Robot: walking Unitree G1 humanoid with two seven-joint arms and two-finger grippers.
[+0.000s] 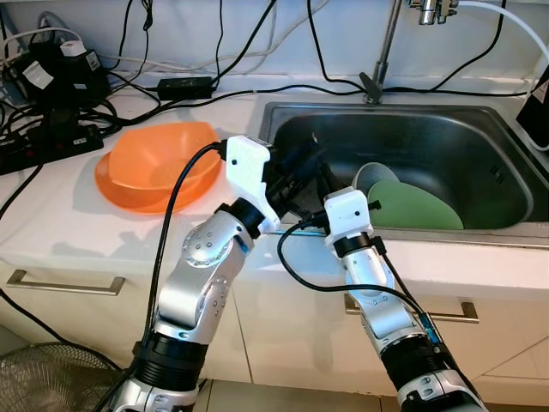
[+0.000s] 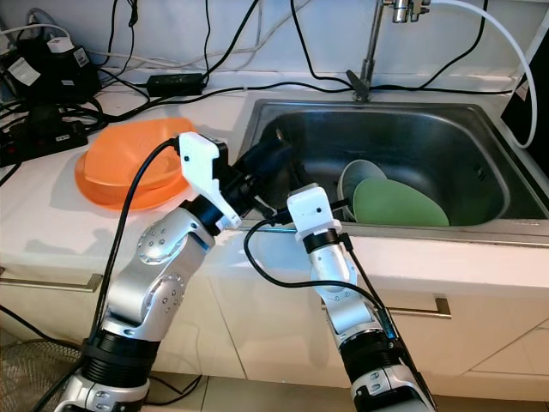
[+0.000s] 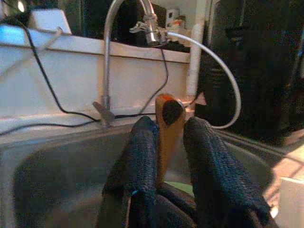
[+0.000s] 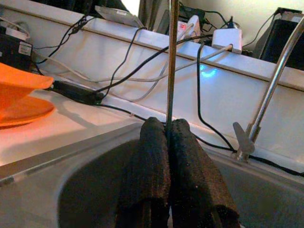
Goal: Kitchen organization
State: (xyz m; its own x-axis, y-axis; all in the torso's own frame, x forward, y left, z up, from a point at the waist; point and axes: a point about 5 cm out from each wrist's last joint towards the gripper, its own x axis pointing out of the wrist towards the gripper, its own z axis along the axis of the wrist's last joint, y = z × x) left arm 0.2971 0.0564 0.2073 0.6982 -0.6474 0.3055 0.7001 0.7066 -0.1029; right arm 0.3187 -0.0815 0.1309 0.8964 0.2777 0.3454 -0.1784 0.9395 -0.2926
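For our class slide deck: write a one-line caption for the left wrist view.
Left gripper fingers stand open around a wooden handle above the sink, faucet behind.

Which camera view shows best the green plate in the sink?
The right eye view: the green plate lies unobstructed in the sink, leaning on a pale bowl. The left eye view shows it nearly as well. The left wrist view gives a green sliver under the fingers.
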